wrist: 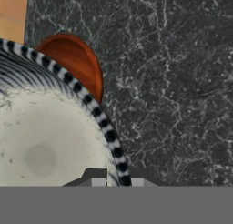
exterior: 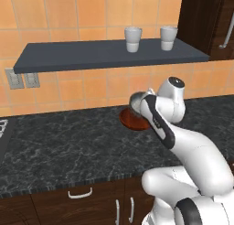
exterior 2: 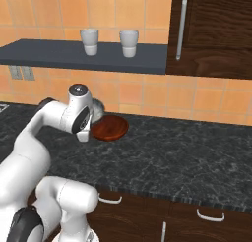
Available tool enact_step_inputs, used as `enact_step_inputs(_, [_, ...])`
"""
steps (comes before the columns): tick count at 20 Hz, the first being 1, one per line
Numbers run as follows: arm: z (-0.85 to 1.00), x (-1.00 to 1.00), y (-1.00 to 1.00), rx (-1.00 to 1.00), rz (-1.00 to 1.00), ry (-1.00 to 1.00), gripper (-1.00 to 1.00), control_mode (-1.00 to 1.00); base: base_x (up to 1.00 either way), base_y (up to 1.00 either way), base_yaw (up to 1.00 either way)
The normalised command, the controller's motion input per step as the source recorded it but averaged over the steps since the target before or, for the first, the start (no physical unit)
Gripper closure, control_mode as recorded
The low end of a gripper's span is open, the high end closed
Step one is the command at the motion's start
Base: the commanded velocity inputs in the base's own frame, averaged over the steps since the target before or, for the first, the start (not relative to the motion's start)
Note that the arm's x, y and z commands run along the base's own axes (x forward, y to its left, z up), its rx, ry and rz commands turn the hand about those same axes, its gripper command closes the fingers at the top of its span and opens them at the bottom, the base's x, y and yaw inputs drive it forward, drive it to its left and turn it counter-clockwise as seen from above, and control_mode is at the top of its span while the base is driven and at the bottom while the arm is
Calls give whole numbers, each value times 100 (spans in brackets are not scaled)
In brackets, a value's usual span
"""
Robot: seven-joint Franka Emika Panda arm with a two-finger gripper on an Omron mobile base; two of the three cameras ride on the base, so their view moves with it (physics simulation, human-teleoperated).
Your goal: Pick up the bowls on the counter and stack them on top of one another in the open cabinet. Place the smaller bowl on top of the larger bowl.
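I had the claw [wrist: 113,181] straddling the rim of the smaller bowl [wrist: 45,141], seemingly clamped on it. That bowl hung above the black tabletop [exterior: 82,141], over the larger bowl [exterior 2: 109,127] resting there. Judging from this, the grey bowl was in the claw; next I needed to lower it onto the larger bowl.

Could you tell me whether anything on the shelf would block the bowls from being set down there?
Partly. Two white cups stand on the right part of the open cabinet; its left stretch is bare. The smaller bowl sits right at the fingers, with the larger bowl below on the counter.
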Motion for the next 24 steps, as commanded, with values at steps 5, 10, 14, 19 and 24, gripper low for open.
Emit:
enact_step_inputs(5, [-15, 40, -48, 0, 1, 1, 100, -100, 0, 0, 0])
enact_step_inputs(10, [-38, 46, -18, 0, 0, 0, 100, -100, 0, 0, 0])
enact_step_inputs(14, [-48, 54, 0, 0, 0, 0, 100, -100, 0, 0, 0])
enact_step_inputs(19, [-37, 50, 0, 0, 0, 9, 100, -100, 0, 0, 0])
enact_step_inputs(24, [-38, 30, 0, 0, 0, 6, 100, -100, 0, 0, 0])
